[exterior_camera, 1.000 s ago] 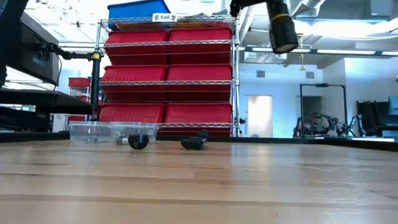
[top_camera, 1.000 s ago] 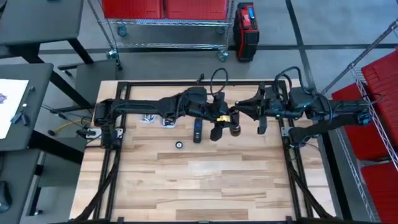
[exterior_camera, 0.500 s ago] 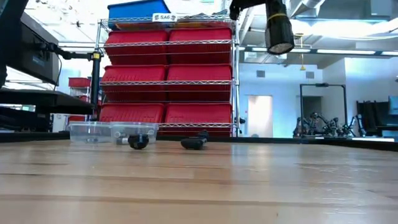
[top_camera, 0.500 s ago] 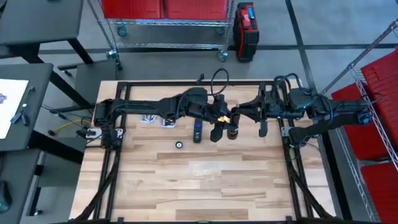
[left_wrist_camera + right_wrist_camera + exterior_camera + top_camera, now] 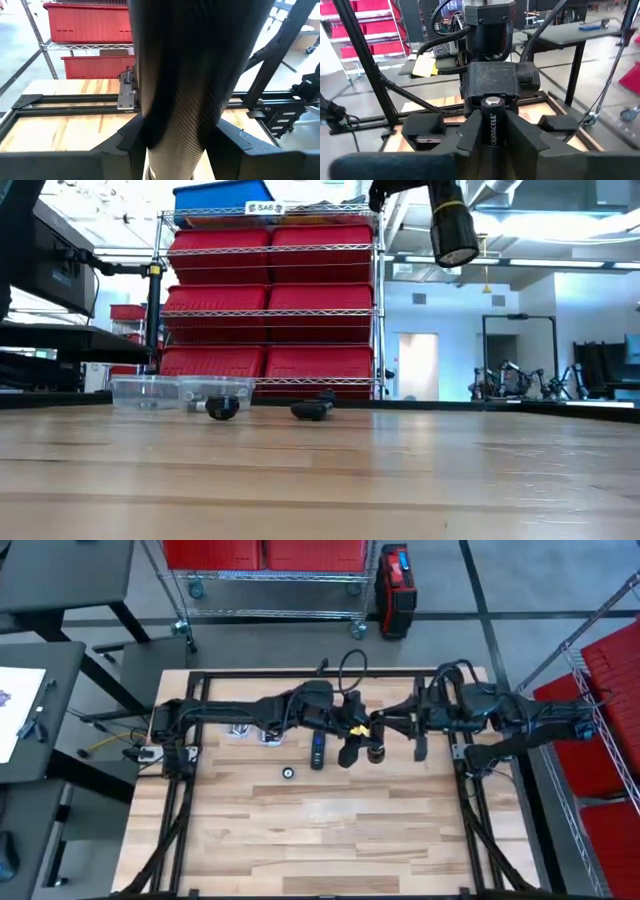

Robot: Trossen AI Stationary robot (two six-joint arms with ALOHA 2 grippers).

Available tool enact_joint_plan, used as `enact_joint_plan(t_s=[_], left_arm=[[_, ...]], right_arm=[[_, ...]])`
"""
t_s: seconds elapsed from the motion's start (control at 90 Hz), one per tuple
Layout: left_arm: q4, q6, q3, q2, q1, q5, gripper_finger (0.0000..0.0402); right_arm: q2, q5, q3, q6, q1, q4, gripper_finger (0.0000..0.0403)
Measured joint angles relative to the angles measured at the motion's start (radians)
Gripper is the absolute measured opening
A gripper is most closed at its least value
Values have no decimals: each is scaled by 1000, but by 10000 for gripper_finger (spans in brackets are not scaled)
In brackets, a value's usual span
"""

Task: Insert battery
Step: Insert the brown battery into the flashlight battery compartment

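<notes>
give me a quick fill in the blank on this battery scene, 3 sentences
The right gripper is shut on a battery printed with the brand ____.
The left gripper holds a dark ____ above the table.
In the low view, the shelf bins are ____.

Missing words: Duracell; flashlight; red

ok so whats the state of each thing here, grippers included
left gripper: shut on the dark ribbed flashlight body, held in the air
right gripper: shut on the black Duracell battery, aimed at the left gripper
small dark cap: lying loose on the wooden table
clear plastic bins: upright
</notes>
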Motion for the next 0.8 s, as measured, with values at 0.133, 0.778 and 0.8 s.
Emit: enact_joint_plan(t_s=[0.133, 0.778, 0.8], left_arm=[[-8, -1, 2, -3, 10, 1, 136], [-10, 35, 4, -6, 24, 8, 136], [-9, 36, 4, -6, 24, 8, 136]], right_arm=[[-22, -7, 48, 3, 0, -96, 164], [-13, 23, -84, 50, -9, -81, 260], [-6, 23, -85, 46, -14, -61, 260]])
